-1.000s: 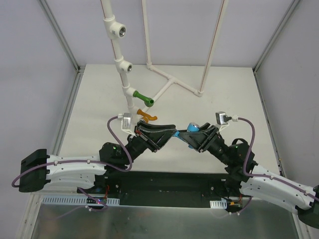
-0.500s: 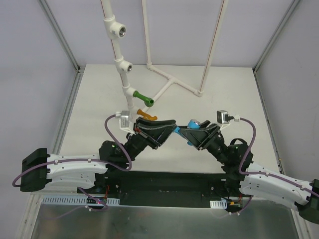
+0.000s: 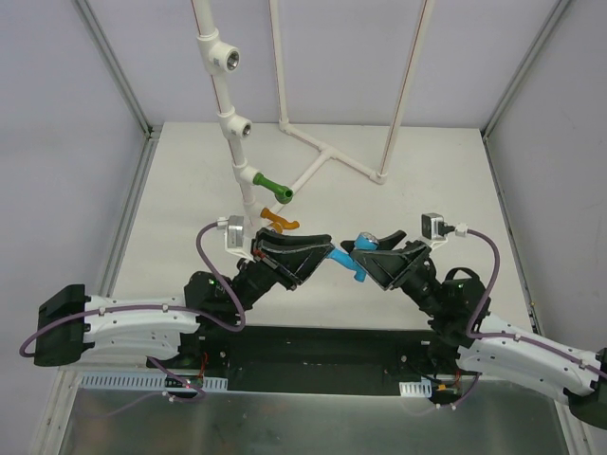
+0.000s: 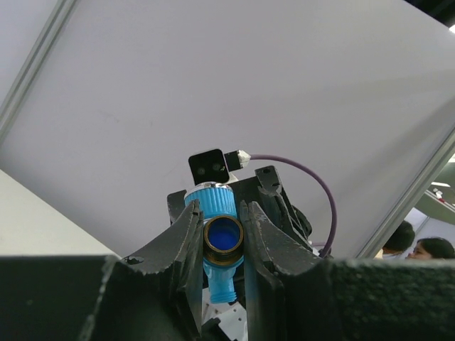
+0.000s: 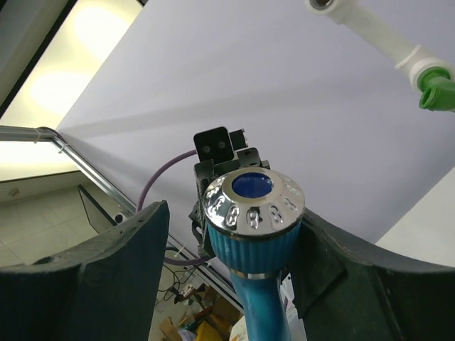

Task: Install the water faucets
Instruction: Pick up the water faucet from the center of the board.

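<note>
The light blue faucet hangs above the table between the two arms. My left gripper is shut on its brass-ringed threaded end, one finger on each side. My right gripper stands open around the ribbed blue knob with the chrome cap; there is a clear gap on the left side, while the right finger is close beside the knob. The green faucet sits in a tee of the white pipe. Just below it, by the pipe's foot, is the orange faucet.
Two white tee fittings higher on the slanted pipe show open sockets. More white pipe runs across the back of the table. Metal frame posts stand at the corners. The green faucet also shows in the right wrist view.
My right gripper's jaws have spread apart off the blue faucet, and that arm has drawn slightly back to the right. The left gripper keeps its hold on the faucet.
</note>
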Robot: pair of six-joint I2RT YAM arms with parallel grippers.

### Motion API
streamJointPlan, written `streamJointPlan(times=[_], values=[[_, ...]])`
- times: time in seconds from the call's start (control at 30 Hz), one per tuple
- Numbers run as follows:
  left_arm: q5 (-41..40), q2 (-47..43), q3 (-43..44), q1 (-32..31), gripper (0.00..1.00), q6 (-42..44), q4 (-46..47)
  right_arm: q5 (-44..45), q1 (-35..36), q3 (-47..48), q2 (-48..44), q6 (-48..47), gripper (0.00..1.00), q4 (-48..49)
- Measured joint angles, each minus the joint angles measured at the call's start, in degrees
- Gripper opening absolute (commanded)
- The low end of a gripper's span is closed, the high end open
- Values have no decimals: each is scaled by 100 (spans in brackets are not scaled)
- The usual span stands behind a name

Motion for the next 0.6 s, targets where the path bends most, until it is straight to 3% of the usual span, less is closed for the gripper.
streamJointPlan(times=[0.6], values=[[22, -105, 212, 4, 0, 258, -83, -90, 55, -7, 1016, 409, 63, 1587]])
